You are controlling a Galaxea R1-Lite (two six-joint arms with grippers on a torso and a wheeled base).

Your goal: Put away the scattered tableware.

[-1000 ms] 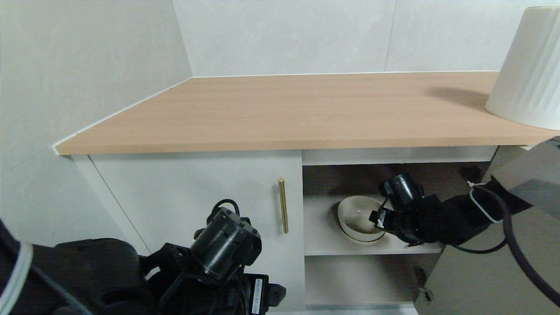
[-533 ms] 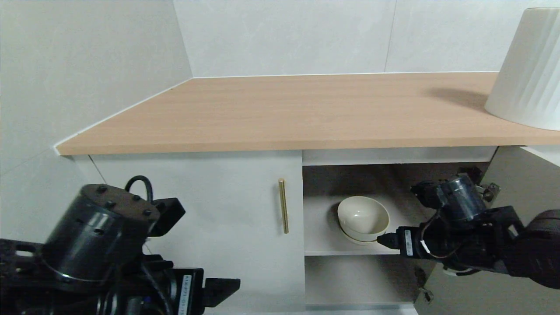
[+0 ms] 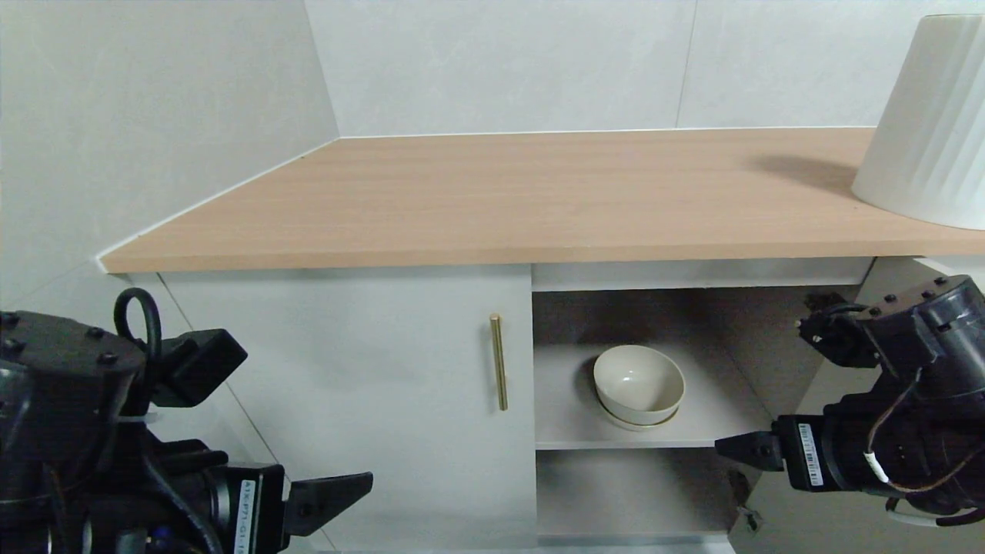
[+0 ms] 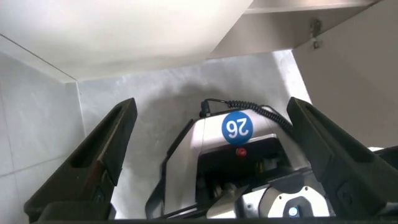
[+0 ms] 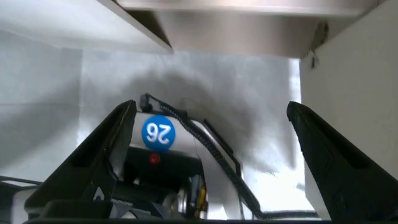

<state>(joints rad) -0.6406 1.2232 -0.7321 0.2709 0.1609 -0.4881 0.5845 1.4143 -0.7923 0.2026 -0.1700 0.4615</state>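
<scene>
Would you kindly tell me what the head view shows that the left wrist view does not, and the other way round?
The head view adds two stacked bowls on the cupboard shelf, the brass handle on the closed door, the wooden countertop and the white lampshade. The left wrist view adds the grey floor seen between the spread fingers. Both share the left gripper, open and holding nothing.

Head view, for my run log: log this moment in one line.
bowl: on shelf | door: open | left gripper: open, empty | right gripper: open, empty
</scene>
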